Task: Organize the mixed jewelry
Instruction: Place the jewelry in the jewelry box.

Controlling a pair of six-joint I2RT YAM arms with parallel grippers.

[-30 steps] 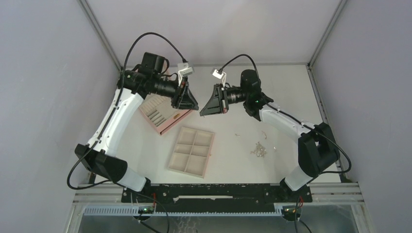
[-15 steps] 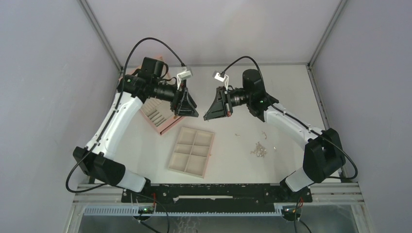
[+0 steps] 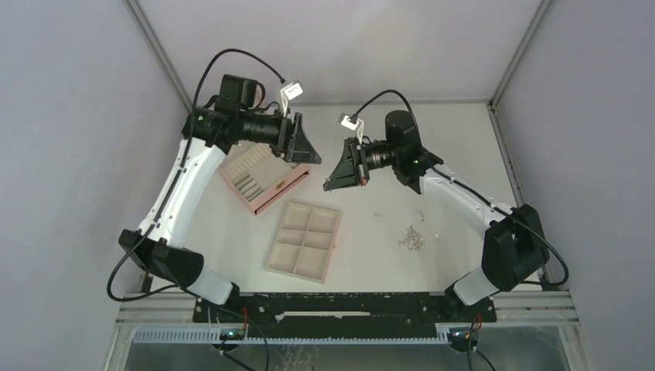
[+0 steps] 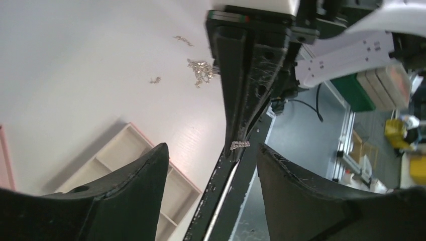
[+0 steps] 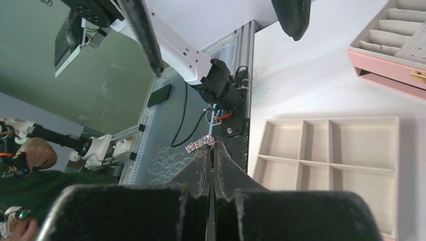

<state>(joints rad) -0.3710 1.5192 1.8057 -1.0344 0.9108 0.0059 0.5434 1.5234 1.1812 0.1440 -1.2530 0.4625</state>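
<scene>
While the right gripper (image 5: 211,150) is clamped tight on a little sparkly silver piece (image 5: 200,143), right at the very tips of its fingers, it's hanging in the air just past the far edge of the beige tray (image 3: 305,241). The left gripper (image 4: 212,148) is up there too, past the tray's far-left corner, with its jaws spread wide and pointed at that piece, holding nothing.

My guess is one item is picked and we're mid-transfer, either a hand-off to the left gripper or a drop into a compartment. All six compartments look bare to me, so sorting has barely started. The next move needs some care. It either has to line the open jaws up around a tiny thing that's barely pinched, or bring it down over one cell and let go without it bouncing out.

Rest of the jewelry: a small jewelry pile (image 3: 412,238) sits on the table to the right of the tray, with a few loose bits (image 3: 378,214) between it and the tray's far-right corner. The open pink box (image 3: 255,176) is just off the tray's far-left corner, under the left arm.

The only real obstacle is the two grippers crowding each other above the tray's far side.
</scene>
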